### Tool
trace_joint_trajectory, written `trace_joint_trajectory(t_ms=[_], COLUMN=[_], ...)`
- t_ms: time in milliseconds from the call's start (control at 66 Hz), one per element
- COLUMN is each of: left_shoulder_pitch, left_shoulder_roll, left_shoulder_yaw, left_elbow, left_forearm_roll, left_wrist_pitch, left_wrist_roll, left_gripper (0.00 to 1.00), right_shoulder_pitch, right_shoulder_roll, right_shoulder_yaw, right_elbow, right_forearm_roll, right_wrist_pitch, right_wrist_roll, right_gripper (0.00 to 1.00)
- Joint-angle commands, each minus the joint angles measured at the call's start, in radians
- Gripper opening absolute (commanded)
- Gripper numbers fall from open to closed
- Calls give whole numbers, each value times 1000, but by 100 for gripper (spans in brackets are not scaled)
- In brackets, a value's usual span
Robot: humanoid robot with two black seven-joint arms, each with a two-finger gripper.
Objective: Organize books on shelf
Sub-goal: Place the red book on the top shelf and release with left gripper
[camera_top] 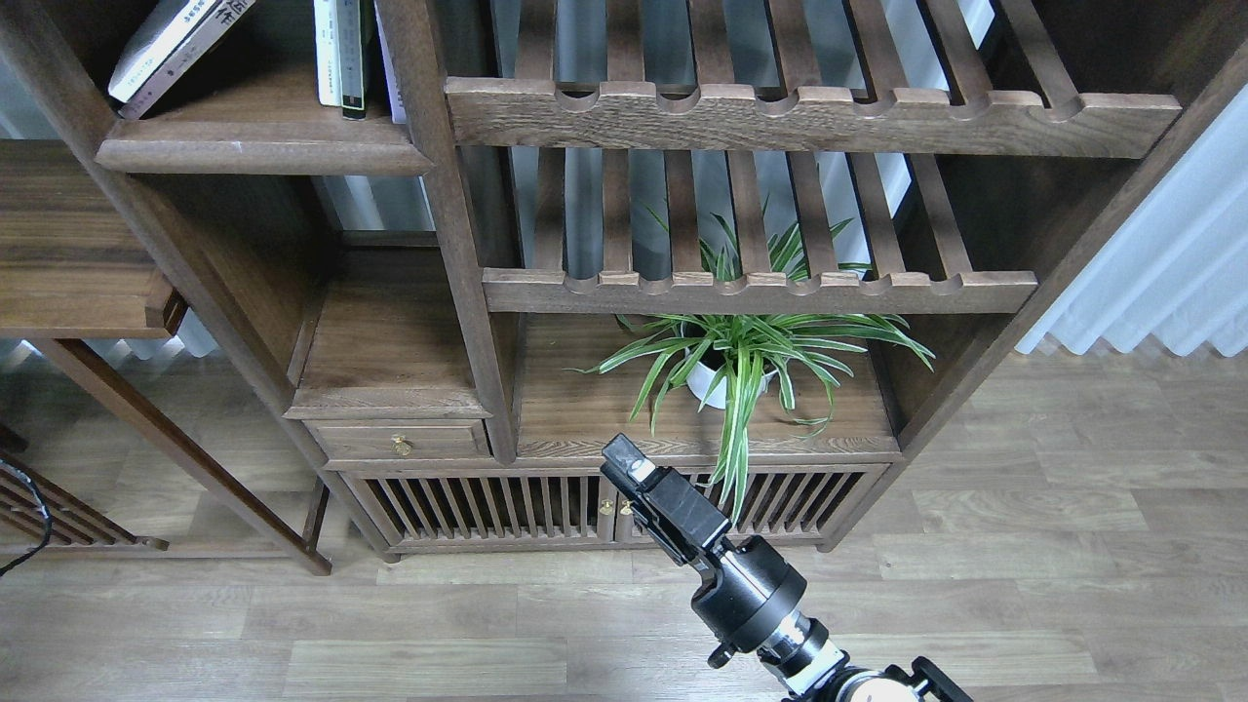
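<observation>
A leaning book point(174, 47) with a dark cover, pale page edges and white characters rests tilted on the shelf point(263, 156) at the top left; its upper part is cut off by the frame. My right gripper point(627, 462) is far below and to the right of it, in front of the low cabinet, with nothing seen in it. It appears as one dark block, so its fingers cannot be told apart. My left gripper is out of view.
Thin white and dark upright volumes point(341, 54) stand on the same shelf by the post. Slatted racks point(760, 117) fill the right bay. A potted spider plant point(741, 356) sits on the cabinet top point(585, 409), just beyond my right gripper. A dark cable point(29, 517) shows at the left edge.
</observation>
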Motion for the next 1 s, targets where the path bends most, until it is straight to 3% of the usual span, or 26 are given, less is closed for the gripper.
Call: trace_joint_trajectory(t_ms=[0,455,773,985], left_shoulder_pitch=[-65,-194,-206,-197], left_shoulder_roll=[-20,-81,-110,-115], left_shoulder_yaw=[73,220,266,275], left_elbow=[54,310,377,371], left_forearm_roll=[0,-14,-14,-20], left_wrist_pitch=[36,106,109,109], left_wrist_roll=[-26,-215,-247,-250], left_gripper=[0,0,0,8], right_shoulder_pitch=[3,4,15,40], right_shoulder_roll=[0,0,0,0], right_shoulder_yaw=[1,4,4,4], right_elbow=[0,-5,-12,-23], right_forearm_roll=[0,20,23,23], right_wrist_pitch=[0,0,0,0], right_wrist_roll=[3,6,6,6], right_gripper=[67,68,68,68])
